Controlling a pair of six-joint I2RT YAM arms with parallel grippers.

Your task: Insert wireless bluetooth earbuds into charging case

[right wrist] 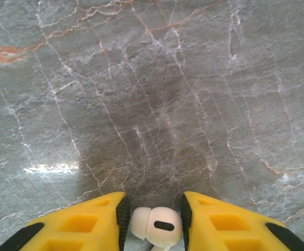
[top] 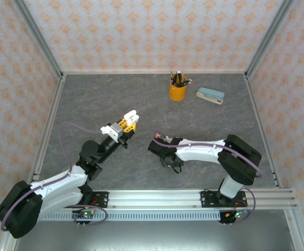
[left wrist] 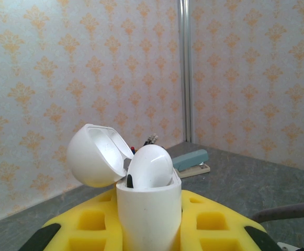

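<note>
My left gripper (top: 126, 124) is raised above the table, shut on a white charging case (left wrist: 149, 214) that stands upright between its yellow fingers (left wrist: 214, 227). The case lid (left wrist: 94, 157) is flipped open to the left, and one white earbud (left wrist: 150, 166) sits in the case. My right gripper (top: 167, 157) points down at the table's middle. In the right wrist view it (right wrist: 153, 220) is shut on a second white earbud (right wrist: 157, 224) just over the grey surface. A small salmon-pink item is in view beside my right gripper.
A yellow pen cup (top: 177, 90) and a teal stapler (top: 210, 95) stand at the back right; the stapler (left wrist: 191, 159) also shows behind the case. Patterned walls enclose the grey marble table (top: 89, 104). A rail (top: 193, 197) runs along the near edge.
</note>
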